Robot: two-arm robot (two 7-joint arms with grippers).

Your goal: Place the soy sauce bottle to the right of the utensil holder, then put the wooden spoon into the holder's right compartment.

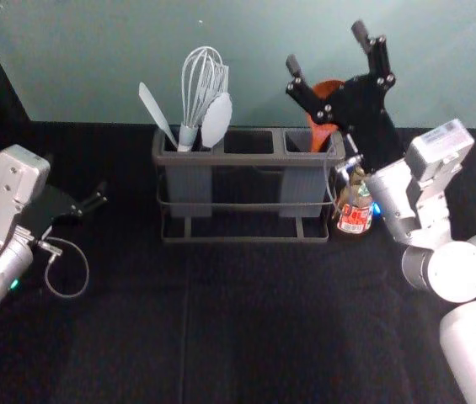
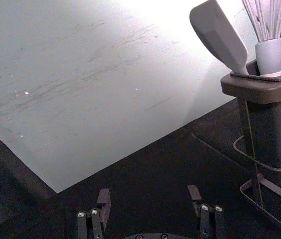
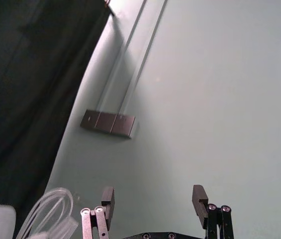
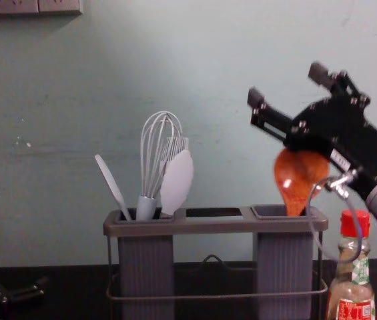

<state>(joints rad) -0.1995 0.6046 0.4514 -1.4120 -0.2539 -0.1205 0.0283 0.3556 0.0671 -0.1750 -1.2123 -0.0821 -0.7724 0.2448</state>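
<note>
The right tool (image 1: 327,47) was held open; just below it the spoon (image 4: 299,177) was set in the holder's right slot (image 4: 268,211), the bottle (image 4: 353,292) lower down, right of the holder (image 4: 215,227). Either could be tipped if snagged by the arm's wire (image 4: 359,230). The left tool (image 2: 149,193) was parked open, left of the holder

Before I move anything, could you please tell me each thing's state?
Soy sauce bottle: upright, capped.
Wooden spoon: in right compartment, bowl up.
Whisk: in left compartment, wires up.
Spatula: in left compartment, leaning outward.
Utensil holder: upright, no utensil in middle.
Left gripper: open, left of holder.
Right gripper: open, near spoon.
</note>
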